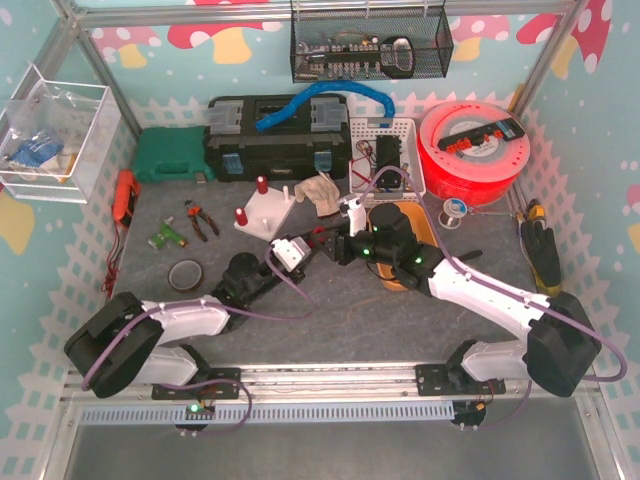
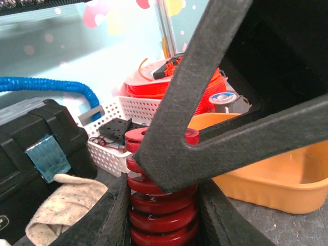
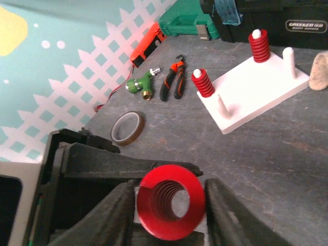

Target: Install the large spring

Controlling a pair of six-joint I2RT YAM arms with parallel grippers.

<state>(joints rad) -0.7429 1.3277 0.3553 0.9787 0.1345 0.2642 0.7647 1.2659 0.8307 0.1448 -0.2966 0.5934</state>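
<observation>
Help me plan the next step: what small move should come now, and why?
Probably close the right gripper on the spring. It is still closing, while the left gripper appears shut on the large red spring, and the left one sits nearer the white peg board, where an empty peg waits.

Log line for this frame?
spring: gripped by left hand, right hand closing on it | board: two pegs bare | install: not done
</observation>
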